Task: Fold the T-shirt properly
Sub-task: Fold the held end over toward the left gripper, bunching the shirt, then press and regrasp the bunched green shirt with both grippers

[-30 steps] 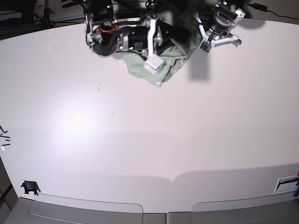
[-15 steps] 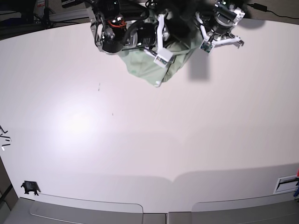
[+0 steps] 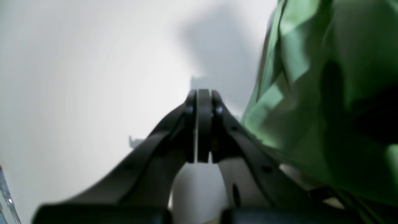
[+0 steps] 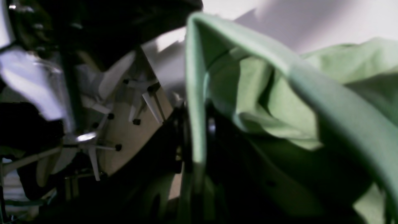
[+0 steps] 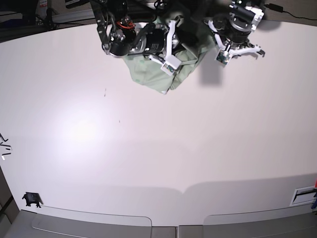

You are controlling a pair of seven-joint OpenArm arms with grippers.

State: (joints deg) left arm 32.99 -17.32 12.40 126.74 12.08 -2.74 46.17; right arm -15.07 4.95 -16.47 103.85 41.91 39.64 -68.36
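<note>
The pale mint-green T-shirt (image 5: 156,77) lies bunched at the far middle of the white table (image 5: 148,148). My right gripper (image 5: 167,63) is over the bunch. In the right wrist view it (image 4: 196,130) is shut on a raised fold of the T-shirt (image 4: 279,93), with the cloth edge running between the fingers. My left gripper (image 5: 237,48) hangs just right of the shirt. In the left wrist view it (image 3: 199,124) is shut and empty above bare table, with the T-shirt (image 3: 311,93) beside it. Collar and label are hidden.
A small black object (image 5: 31,199) sits near the front left corner. A white slotted piece (image 5: 303,195) is at the front right edge. Small bits lie at the left edge (image 5: 4,148). Both arm bases crowd the far edge.
My right gripper has shifted over the bunch with the fold in it, and the cloth has pulled in slightly. My left arm has drifted a little right and forward, away from the shirt.
</note>
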